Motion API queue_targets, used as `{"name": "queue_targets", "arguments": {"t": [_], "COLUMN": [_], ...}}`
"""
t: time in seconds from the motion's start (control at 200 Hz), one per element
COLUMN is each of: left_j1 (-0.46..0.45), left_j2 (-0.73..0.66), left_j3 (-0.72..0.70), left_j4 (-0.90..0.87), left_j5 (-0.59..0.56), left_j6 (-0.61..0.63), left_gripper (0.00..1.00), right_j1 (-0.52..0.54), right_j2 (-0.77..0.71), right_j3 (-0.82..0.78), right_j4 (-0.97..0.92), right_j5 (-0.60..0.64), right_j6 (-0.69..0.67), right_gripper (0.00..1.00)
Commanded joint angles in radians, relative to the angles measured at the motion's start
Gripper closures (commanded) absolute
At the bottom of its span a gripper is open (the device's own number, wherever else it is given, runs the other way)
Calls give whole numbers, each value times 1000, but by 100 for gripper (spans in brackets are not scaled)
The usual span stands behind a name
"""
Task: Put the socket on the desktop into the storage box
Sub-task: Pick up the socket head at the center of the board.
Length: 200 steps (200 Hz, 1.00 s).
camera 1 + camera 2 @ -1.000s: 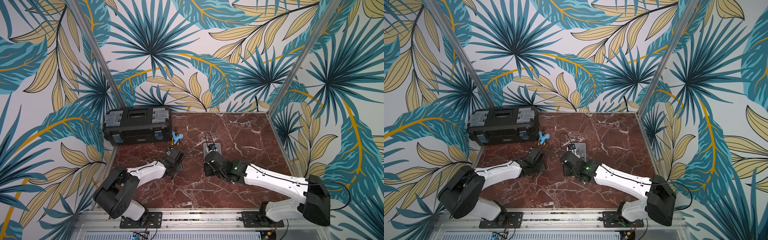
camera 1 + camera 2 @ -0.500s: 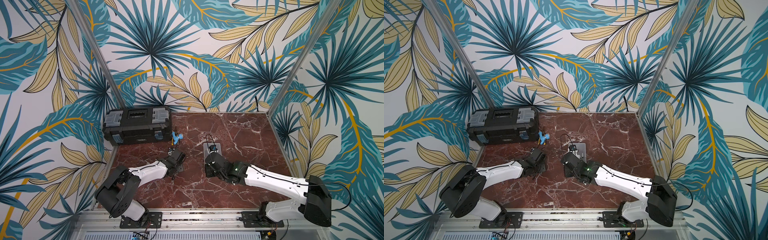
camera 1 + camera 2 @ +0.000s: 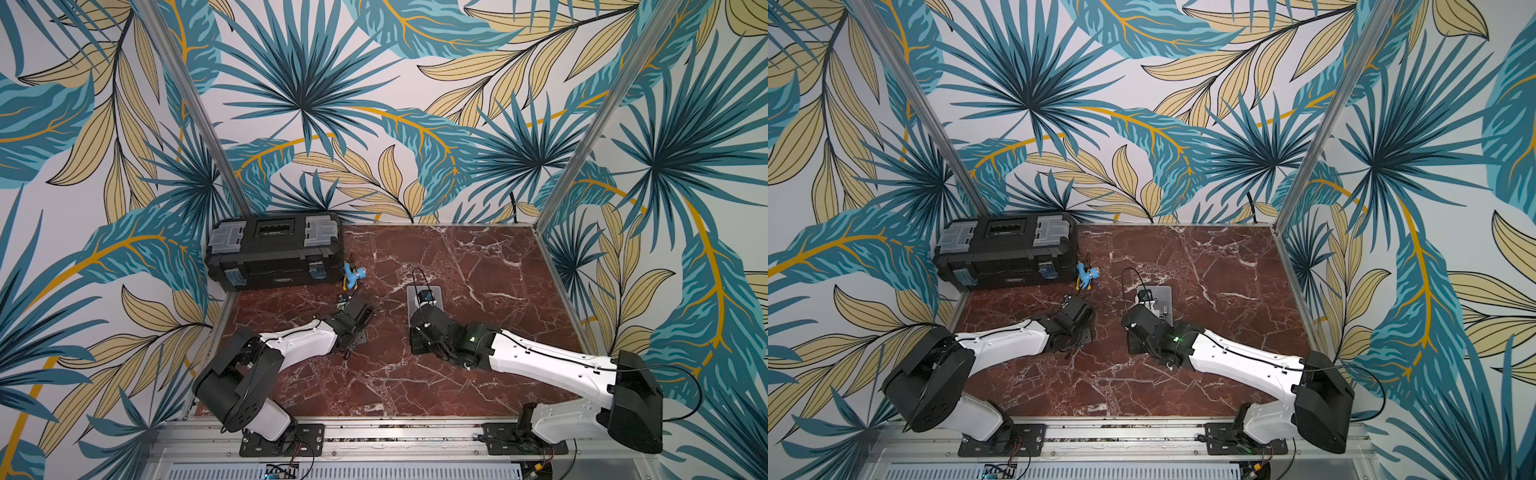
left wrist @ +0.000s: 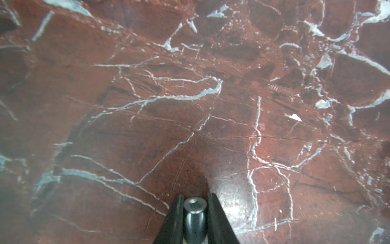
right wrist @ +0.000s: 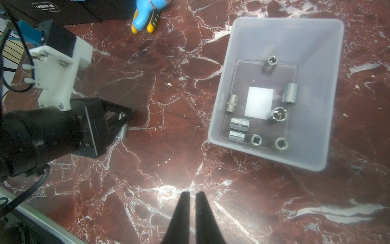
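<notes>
Your left jaws are clamped on the socket [image 4: 194,219], low at the worktop [image 4: 190,95], left of the storage box [image 5: 285,38]. Right jaws are closed and empty. Lift gently: smooth steel may slip.

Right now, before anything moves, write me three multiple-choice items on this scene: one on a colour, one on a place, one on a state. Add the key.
1. What colour is the label in the bottom of the storage box?
A. red
B. green
C. white

2. Where does the blue-and-yellow tool lie?
A. in the storage box
B. on the desktop, beside the black toolbox
C. on the toolbox's lid

3. How are the left fingers?
A. shut on a socket
B. wide open and empty
C. shut on the storage box's rim

Key:
1 C: the right wrist view shows a white square there.
2 B: both top views show it by the toolbox's front corner.
3 A: the left wrist view shows the socket between them.
</notes>
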Motion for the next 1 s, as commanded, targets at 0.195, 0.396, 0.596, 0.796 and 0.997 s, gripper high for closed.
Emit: {"name": "queue_targets", "arguments": {"t": [0.195, 0.396, 0.596, 0.796, 0.997], "left_j1": [-4, -1, 0, 0, 0], "left_j2": [-36, -220, -339, -319, -325], "left_j3": [-70, -162, -181, -244, -264], "left_j4": [31, 284, 388, 619, 670], "left_j5": [108, 289, 396, 555, 587], "left_j6": [-23, -95, -176, -310, -353], "left_gripper": [100, 100, 100, 100, 100], "right_j1": [2, 3, 4, 6, 6], "right_j2": [-22, -25, -24, -2, 77], "right_j3": [-32, -31, -32, -28, 29], "right_j4": [32, 66, 133, 244, 233], "right_j5": [-46, -111, -188, -268, -277], "right_j6": [7, -1, 6, -5, -10], "right_gripper": [88, 83, 58, 51, 50]}}
